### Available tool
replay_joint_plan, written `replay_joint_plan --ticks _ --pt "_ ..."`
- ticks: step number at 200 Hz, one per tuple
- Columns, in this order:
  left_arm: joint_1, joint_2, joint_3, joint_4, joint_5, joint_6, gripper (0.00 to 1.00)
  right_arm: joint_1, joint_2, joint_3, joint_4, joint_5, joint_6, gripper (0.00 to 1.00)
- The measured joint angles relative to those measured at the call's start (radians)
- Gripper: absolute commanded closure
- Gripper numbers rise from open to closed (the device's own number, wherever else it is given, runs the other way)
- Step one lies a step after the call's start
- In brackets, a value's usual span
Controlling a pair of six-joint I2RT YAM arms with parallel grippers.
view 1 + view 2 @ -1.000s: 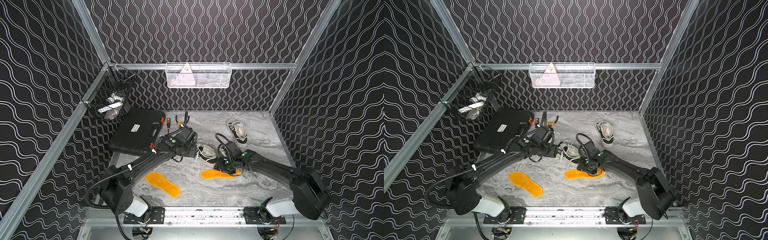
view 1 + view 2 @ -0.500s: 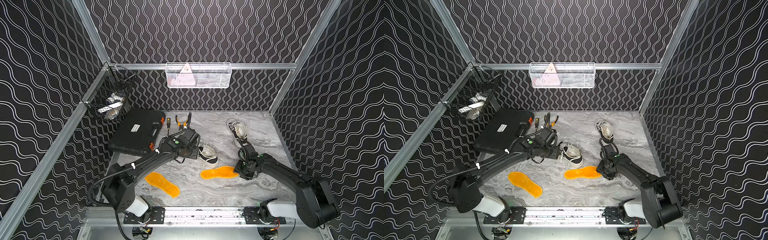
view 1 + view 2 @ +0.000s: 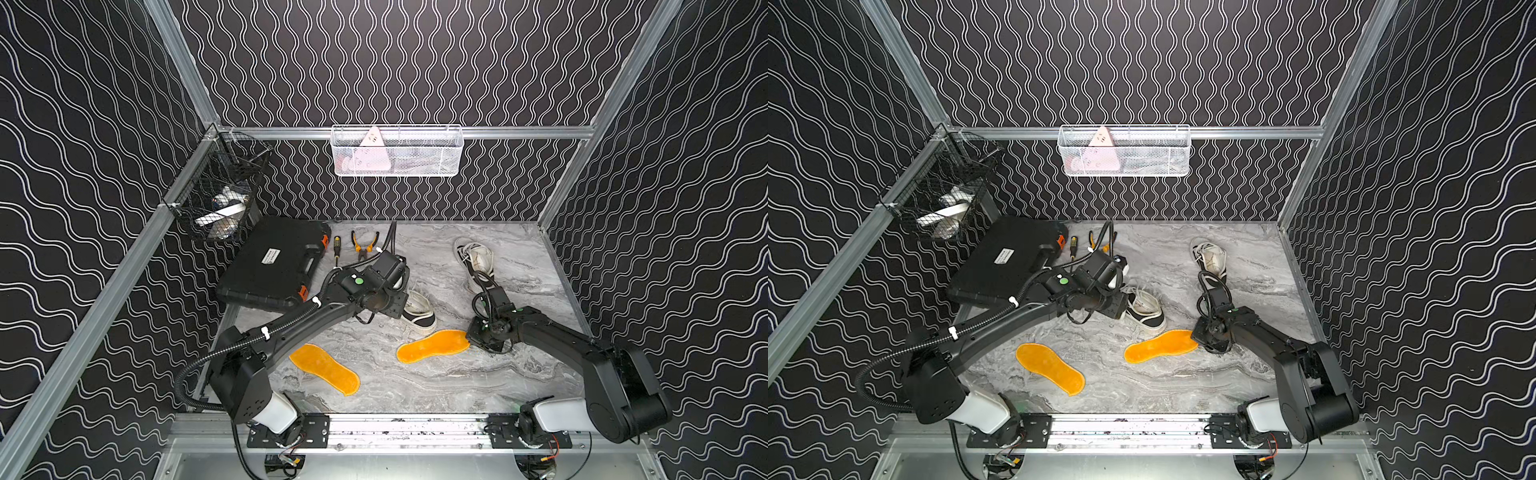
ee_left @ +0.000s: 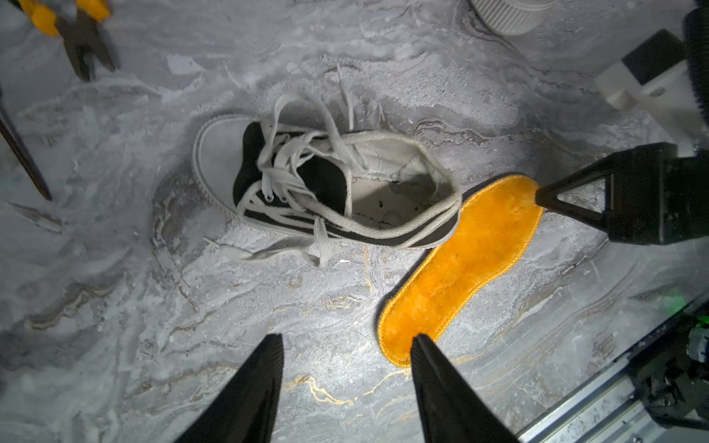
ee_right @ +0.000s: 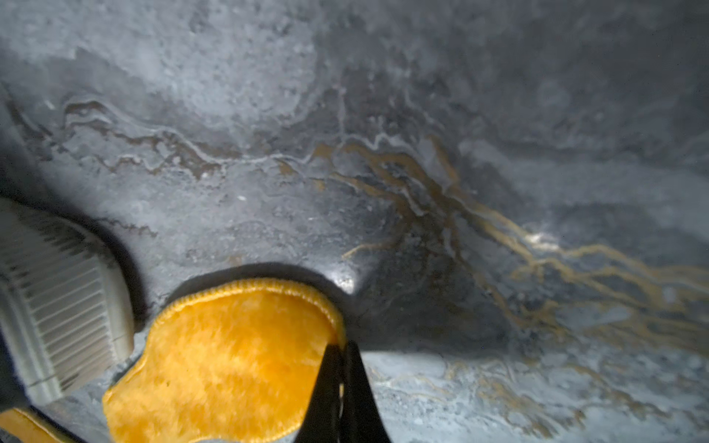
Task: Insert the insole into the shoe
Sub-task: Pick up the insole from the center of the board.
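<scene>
A black-and-white laced shoe lies on the marble table, opening upward. An orange insole lies flat just in front of it. My right gripper is shut on the edge of the insole's right end, low at the table. My left gripper stands open and holds nothing. It hovers beside the shoe's left end; in both top views its wrist hides the fingers.
A second orange insole lies front left. Another shoe sits back right. A black tool case, a screwdriver and pliers lie at the back left. Wire baskets hang on the walls.
My right gripper has moved from beside the shoe to the insole's right end and shut on its edge. The left arm and the shoe have barely shifted.
</scene>
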Motion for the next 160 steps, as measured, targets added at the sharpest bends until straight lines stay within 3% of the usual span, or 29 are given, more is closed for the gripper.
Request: replay_joint_plan --ticks 47,80,128,160 --pt "0.003 0.014 0.107 -0.028 0.113 0.186 0.35 0.004 -0.103 0.175 -0.087 -0.003 -0.176 1.00" --pt "0.027 0.031 0.124 -0.026 0.291 0.325 0.28 0.041 -0.169 0.278 -0.128 -0.058 -0.316 1.00" --pt "0.140 0.077 0.137 0.013 0.581 0.494 0.27 0.061 -0.219 0.290 -0.055 -0.227 -0.483 1.00" --pt "0.157 0.106 0.132 0.057 0.716 0.555 0.27 0.062 -0.172 0.328 0.013 -0.335 -0.562 1.00"
